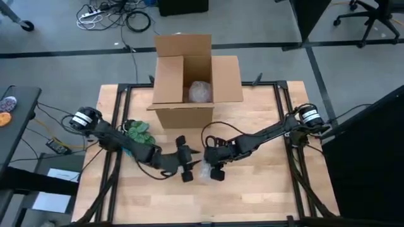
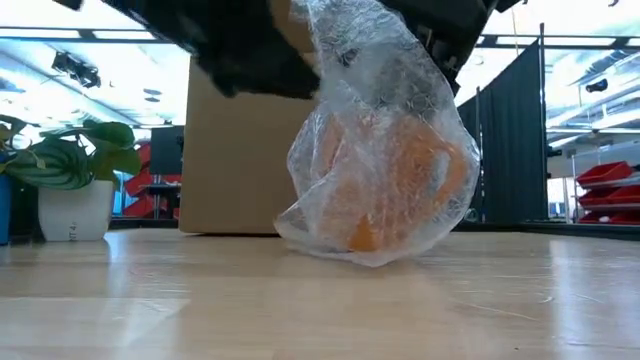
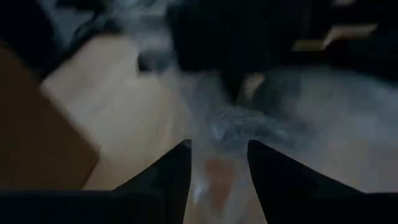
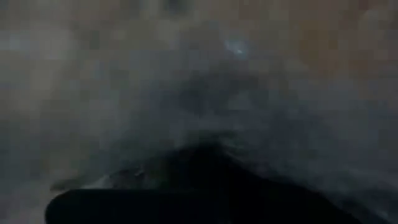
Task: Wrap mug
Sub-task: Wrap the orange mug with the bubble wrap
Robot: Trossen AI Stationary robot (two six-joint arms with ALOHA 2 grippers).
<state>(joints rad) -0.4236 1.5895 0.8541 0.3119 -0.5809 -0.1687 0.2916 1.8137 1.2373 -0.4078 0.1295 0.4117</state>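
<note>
My left gripper (image 1: 187, 165) is open near the clear bubble wrap (image 2: 385, 90); my right gripper (image 1: 216, 169) meets the bundle from the other side, its grasp hidden from me. Inside, the orange mug (image 2: 400, 180) shows dimly through crinkled, glossy film, resting on the pale wooden table (image 1: 265, 189) before the open cardboard box (image 1: 189, 82) and a potted plant (image 2: 70, 180).

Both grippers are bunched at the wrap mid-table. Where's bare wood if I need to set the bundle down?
Bare table runs along the near edge, below both grippers, and right of the right arm. It is crowded at the middle, where left gripper and right gripper meet at the wrapped mug, with cardboard box behind and plant at left.
</note>
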